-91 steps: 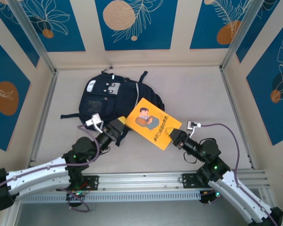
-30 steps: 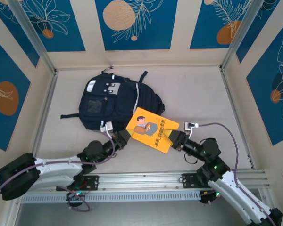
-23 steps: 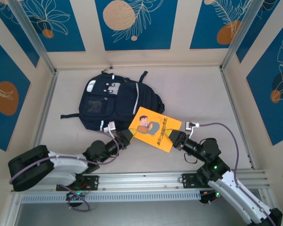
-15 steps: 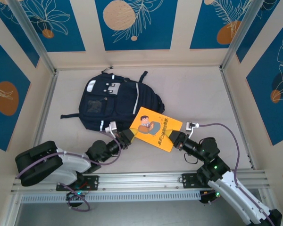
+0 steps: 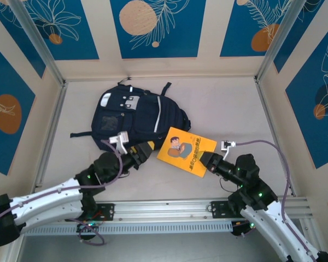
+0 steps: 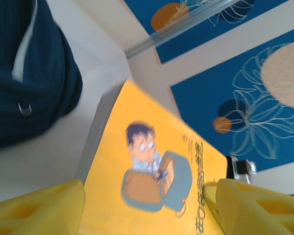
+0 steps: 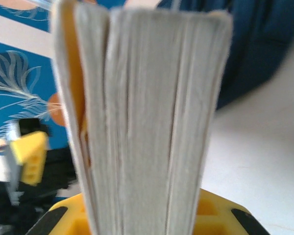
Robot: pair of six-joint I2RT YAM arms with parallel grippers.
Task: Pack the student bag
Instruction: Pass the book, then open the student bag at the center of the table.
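Note:
The student bag [image 5: 132, 115], dark navy with white stripes, lies flat at the back left of the table; in the left wrist view the student bag [image 6: 24, 83] is at the upper left. A yellow book [image 5: 187, 151] with a cartoon cover is held tilted just right of it. My right gripper [image 5: 208, 160] is shut on the book's right edge, and the book's page edges [image 7: 147, 122] stand between its yellow jaws. My left gripper [image 5: 144, 149] stands open just left of the book, its fingers [image 6: 39, 208] spread either side of the cover [image 6: 152, 171].
Blue patterned walls and metal posts [image 5: 48, 65] fence the table on three sides. A metal rail [image 5: 169, 210] runs along the near edge by the arm bases. Bare table [image 5: 229, 109] lies right of the bag.
My left gripper has opened, let go of the book's left corner and drawn back. The right gripper has shut on the book and shifted it slightly right.

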